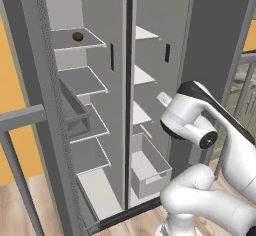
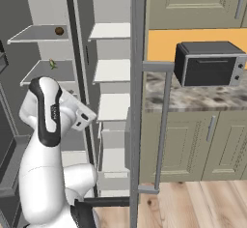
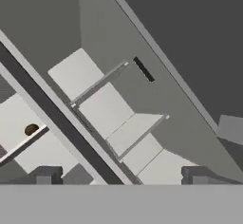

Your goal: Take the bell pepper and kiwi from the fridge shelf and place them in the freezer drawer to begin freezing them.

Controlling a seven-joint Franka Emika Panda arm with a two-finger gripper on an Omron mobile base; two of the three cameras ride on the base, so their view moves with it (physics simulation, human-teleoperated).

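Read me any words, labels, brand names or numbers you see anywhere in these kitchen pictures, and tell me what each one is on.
None: no readable text in any view.
Microwave: front and control strip bear no legible marks.
Fridge shelves and freezer drawer: plain, no labels.
Kiwi: no sticker.
Cabinet doors: plain panels.

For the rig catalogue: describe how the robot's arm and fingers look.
The arm is glossy white, built of rounded, bulbous segments, with dark bands at the joints and a dark round cap on one joint. No cables or markings show. In the hand view the fingers are two small, blocky, dark grey tips.
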